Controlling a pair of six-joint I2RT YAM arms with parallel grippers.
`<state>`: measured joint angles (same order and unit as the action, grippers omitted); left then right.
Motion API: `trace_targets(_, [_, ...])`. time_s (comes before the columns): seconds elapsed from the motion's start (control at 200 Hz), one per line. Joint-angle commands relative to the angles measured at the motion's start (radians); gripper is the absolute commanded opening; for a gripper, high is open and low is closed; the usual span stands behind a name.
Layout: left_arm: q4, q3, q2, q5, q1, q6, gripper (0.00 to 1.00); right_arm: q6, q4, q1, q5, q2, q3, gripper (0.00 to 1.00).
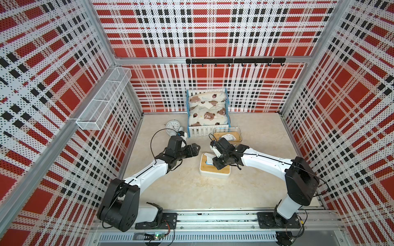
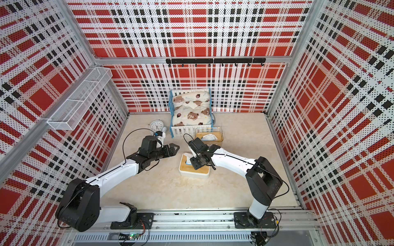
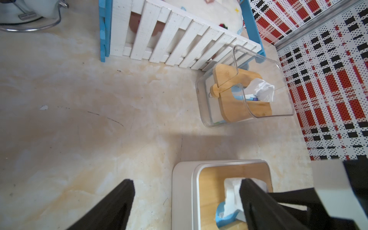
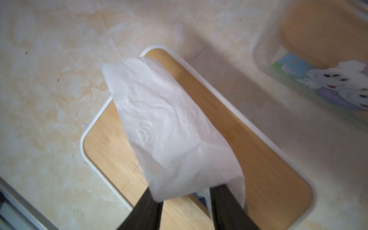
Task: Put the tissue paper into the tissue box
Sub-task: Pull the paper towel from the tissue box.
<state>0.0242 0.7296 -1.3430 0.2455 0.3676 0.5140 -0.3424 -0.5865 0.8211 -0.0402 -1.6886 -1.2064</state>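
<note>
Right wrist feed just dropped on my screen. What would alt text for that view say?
A white tissue sheet sticks out of the white tissue box with a bamboo lid, draped against the parted black fingers of the right tool. Beyond it, blurred on the marbled table, a clear box holds a printed tissue pack.

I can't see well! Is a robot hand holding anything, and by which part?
Nothing, it seems. The left fingers are wide open and empty. The right fingers stand apart, with the tissue draped loose across their tips, not pinched.
</note>
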Motion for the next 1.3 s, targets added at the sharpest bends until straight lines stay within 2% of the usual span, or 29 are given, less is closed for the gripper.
trace_targets(0.0, [-0.009,0.006,0.024,-0.010,0.008,-0.017,0.89,-0.095,-0.020,0.007,-0.159,0.008,-0.034,0.42])
trace_targets(0.225, [-0.010,0.012,0.019,-0.005,0.008,-0.017,0.89,-0.121,-0.098,0.007,-0.324,0.023,-0.070,0.32])
trace_targets(0.326, [-0.009,0.017,0.020,0.001,0.007,-0.018,0.89,-0.090,-0.124,0.007,-0.336,0.044,-0.088,0.32])
trace_targets(0.506, [-0.009,0.005,0.030,-0.010,0.008,-0.019,0.89,-0.015,-0.135,0.003,-0.254,0.124,-0.073,0.40])
trace_targets(0.601, [-0.007,0.009,0.032,-0.012,0.008,-0.019,0.89,0.031,-0.143,0.003,-0.171,0.146,-0.073,0.45])
trace_targets(0.706, [-0.011,0.010,0.026,-0.012,0.009,-0.016,0.89,0.066,-0.100,0.003,-0.013,0.167,-0.044,0.50])
trace_targets(0.802, [-0.012,0.013,0.019,-0.008,0.010,-0.013,0.89,0.062,-0.070,0.003,0.035,0.154,-0.032,0.58])
trace_targets(0.947, [0.000,0.021,0.023,-0.008,0.011,-0.018,0.89,0.061,-0.074,0.003,-0.045,0.107,-0.040,0.63])
trace_targets(1.132, [0.005,0.010,0.033,-0.021,0.014,-0.016,0.89,0.030,-0.124,-0.020,-0.210,0.026,-0.070,0.59])
trace_targets(1.293, [0.004,-0.004,0.030,-0.031,0.023,-0.012,0.89,0.022,-0.090,-0.086,-0.171,0.043,-0.029,0.52])
